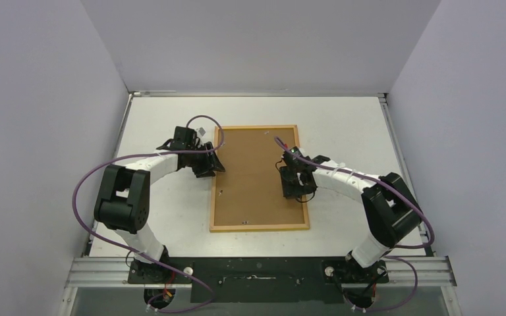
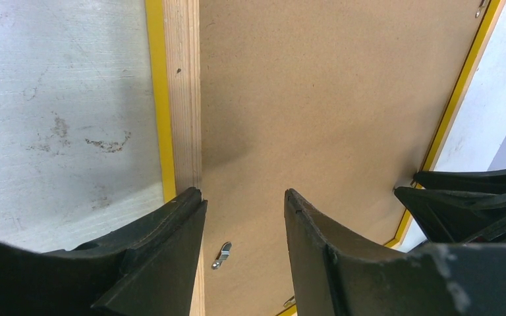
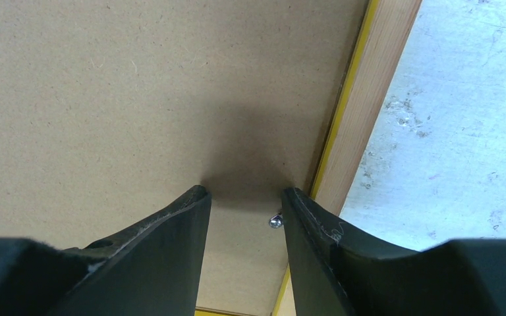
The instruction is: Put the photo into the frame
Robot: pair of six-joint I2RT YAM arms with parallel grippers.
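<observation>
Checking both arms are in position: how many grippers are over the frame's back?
2. The left gripper is at the frame's left edge; the right gripper is over the backing board near the right edge. Both open, none hidden.

Soft, even light falls from overhead. A dark, soft-edged shadow pools on the backing board (image 3: 105,85) just ahead of the right gripper (image 3: 245,191); a fainter one lies ahead of the left gripper (image 2: 242,192). Both grippers' near bases blur.
</observation>
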